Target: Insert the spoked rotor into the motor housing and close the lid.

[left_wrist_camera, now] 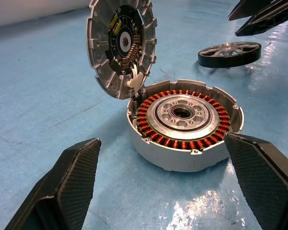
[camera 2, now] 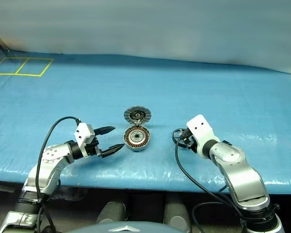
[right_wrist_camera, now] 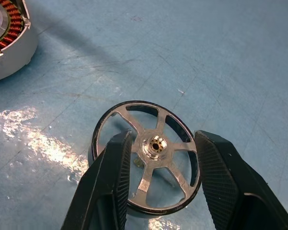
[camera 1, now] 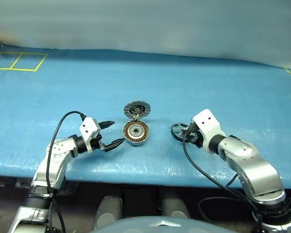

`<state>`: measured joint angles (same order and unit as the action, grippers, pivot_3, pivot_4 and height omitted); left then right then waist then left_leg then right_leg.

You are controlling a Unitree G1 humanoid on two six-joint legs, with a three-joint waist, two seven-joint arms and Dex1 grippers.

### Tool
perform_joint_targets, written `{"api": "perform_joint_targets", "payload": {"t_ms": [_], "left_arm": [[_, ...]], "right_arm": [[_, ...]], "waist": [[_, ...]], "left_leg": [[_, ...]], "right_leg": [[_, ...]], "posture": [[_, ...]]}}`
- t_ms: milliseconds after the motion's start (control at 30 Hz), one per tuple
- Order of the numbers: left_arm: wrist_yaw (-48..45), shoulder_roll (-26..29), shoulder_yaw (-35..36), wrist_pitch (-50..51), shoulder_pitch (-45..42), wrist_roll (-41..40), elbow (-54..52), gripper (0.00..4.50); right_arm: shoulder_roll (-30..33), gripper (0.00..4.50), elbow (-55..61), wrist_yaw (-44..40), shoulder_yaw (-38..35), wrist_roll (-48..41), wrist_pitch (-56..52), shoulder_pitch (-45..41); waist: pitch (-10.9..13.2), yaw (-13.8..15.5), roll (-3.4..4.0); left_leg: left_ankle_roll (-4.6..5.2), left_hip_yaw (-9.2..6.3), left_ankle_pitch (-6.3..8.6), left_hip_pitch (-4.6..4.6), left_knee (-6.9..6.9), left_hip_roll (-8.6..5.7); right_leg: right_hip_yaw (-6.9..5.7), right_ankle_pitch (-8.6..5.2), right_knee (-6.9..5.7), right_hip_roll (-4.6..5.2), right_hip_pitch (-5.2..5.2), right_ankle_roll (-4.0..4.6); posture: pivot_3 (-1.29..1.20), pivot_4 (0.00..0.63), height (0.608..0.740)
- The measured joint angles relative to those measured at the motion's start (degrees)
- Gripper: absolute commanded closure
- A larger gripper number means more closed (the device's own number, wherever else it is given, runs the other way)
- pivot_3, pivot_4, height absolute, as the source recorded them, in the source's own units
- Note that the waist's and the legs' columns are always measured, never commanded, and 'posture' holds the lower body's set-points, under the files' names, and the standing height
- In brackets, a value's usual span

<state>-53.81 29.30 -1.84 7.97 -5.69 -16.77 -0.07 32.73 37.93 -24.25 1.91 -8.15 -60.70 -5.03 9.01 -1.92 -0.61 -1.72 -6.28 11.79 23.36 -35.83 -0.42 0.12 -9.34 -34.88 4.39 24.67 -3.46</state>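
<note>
The motor housing (camera 1: 136,132) stands on the blue mat, copper windings showing around its silver hub. Its lid (camera 1: 137,109) is hinged open, tilted up on the far side. My left gripper (camera 1: 111,134) sits just left of the housing, open, its two fingers (left_wrist_camera: 72,182) wide apart and reaching toward the can without touching it. The spoked rotor (right_wrist_camera: 155,145) lies flat on the mat to the right of the housing. My right gripper (right_wrist_camera: 163,135) hovers over it, open, one finger on each side of the rotor's hub, holding nothing.
A blue mat (camera 1: 208,87) covers the table, and its front edge (camera 1: 150,177) runs just below both grippers. Yellow tape squares (camera 1: 19,60) mark the far left corner. A pale wall backs the table.
</note>
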Motion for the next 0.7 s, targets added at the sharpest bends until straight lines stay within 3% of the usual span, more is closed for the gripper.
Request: {"api": "perform_joint_targets", "payload": {"t_ms": [167, 267, 433, 467, 700], "left_arm": [[0.07, -0.08, 0.0, -0.03, 0.1, 0.03, 0.0, 0.0], [0.13, -0.18, -0.01, -0.04, 0.1, 0.11, 0.0, 0.0], [0.73, -0.2, -0.01, -0.12, 0.17, 0.26, 0.0, 0.0], [0.86, -0.2, 0.0, -0.16, 0.26, 0.28, 0.0, 0.0], [1.33, -0.2, 0.0, -0.88, 0.47, 0.4, 0.0, 0.0]], "right_arm": [[0.86, 2.33, 0.1, -0.27, -0.93, -0.62, -0.05, 0.17], [1.17, 1.76, -1.34, -0.77, -0.66, -1.06, 0.13, 0.4], [1.19, 0.16, -2.11, -0.28, 0.09, -1.16, 0.31, 1.0], [1.18, 0.04, -2.28, -0.09, 0.09, -1.17, 0.31, 1.0], [1.55, 0.04, -3.95, 0.06, 1.37, -1.17, 0.54, 1.04]], "waist": [[0.01, 0.09, -0.02], [0.01, 0.14, -0.02], [0.02, 0.23, -0.02], [0.02, 0.27, -0.02], [0.02, 0.4, -0.02]], "left_leg": [[0.0, -0.01, 0.0, 0.04, -0.06, 0.0], [0.0, -0.01, 0.0, 0.06, -0.05, 0.0], [0.02, -0.01, 0.01, 0.08, -0.05, 0.0], [0.02, -0.01, 0.01, 0.08, -0.06, 0.0], [0.01, -0.01, 0.01, 0.08, -0.07, 0.0]], "right_leg": [[0.0, 0.0, 0.0, 0.0, 0.0, -0.01], [-0.01, 0.0, 0.0, 0.0, 0.01, -0.01], [-0.01, 0.01, 0.0, 0.0, 0.03, -0.01], [-0.01, 0.01, 0.0, 0.0, 0.02, -0.01], [-0.01, 0.01, 0.0, 0.0, 0.02, -0.01]], "posture": [[0.0, 0.15, 0.74], [0.0, 0.15, 0.74], [0.0, 0.15, 0.74], [0.0, 0.15, 0.74], [0.0, 0.15, 0.74]]}}
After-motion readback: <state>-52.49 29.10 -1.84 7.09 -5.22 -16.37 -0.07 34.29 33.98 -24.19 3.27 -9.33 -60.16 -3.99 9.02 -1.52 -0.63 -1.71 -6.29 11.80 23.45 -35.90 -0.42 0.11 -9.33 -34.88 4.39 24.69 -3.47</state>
